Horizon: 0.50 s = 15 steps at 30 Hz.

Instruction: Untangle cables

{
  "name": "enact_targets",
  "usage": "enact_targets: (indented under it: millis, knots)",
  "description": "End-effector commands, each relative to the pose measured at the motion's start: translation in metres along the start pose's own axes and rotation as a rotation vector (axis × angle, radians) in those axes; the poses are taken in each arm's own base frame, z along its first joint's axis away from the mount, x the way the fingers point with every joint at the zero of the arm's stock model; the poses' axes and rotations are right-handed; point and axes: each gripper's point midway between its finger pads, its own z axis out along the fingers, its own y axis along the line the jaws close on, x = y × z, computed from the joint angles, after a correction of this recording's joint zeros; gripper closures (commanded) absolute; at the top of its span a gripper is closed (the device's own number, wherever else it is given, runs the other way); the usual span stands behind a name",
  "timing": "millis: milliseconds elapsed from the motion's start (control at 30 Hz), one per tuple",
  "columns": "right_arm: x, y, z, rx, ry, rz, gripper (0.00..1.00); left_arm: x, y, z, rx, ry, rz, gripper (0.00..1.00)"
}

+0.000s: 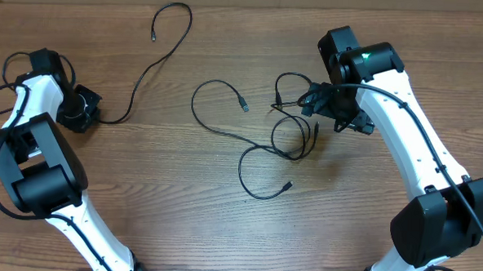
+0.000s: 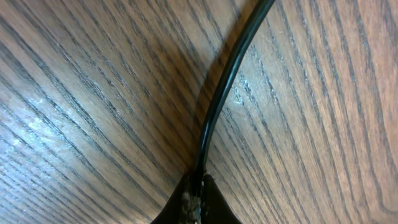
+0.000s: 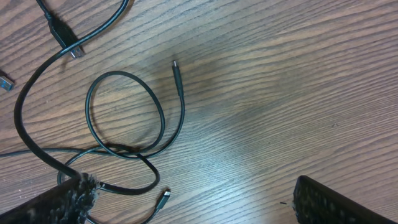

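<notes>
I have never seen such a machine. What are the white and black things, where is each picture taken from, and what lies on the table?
The white and black things are two robot arms standing at a wooden table. Each ends in a two-finger gripper. One picture looks down from above; the other two come from small cameras on the wrists.

Thin black cables lie on the wood. One long cable runs away from the left gripper, which is shut on its end; the left wrist view shows this cable pinched between the fingertips.

The right gripper is open above a tangled group of cables. Its wrist view shows their loops and small plugs below the fingers. It holds nothing.
</notes>
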Motion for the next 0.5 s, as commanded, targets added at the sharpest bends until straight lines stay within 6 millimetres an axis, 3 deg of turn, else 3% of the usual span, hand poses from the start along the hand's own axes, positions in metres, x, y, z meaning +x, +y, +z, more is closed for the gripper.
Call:
enact_targets:
  millis: [0, 133, 233, 367, 467]
  knots:
    - [-0.006, 0.0, -0.015, -0.025, -0.047, 0.007, 0.0, 0.019, 0.04, 0.047, -0.166, 0.052, 0.002, 0.96]
    - [-0.006, 0.0, -0.015, -0.025, -0.047, 0.007, 0.0, 0.007, 0.017, 0.045, -0.061, 0.029, 0.077, 0.96]
    - [-0.006, 0.0, -0.015, -0.025, -0.047, 0.007, 0.0, -0.017, -0.015, 0.022, 0.051, -0.005, 0.084, 0.96]
    - [-0.006, 0.0, -0.015, -0.025, -0.047, 0.007, 0.0, -0.065, -0.064, -0.04, 0.182, -0.131, 0.114, 0.96]
    - [-0.006, 0.0, -0.015, -0.025, -0.047, 0.007, 0.0, -0.102, -0.105, -0.108, 0.283, -0.293, 0.205, 0.96]
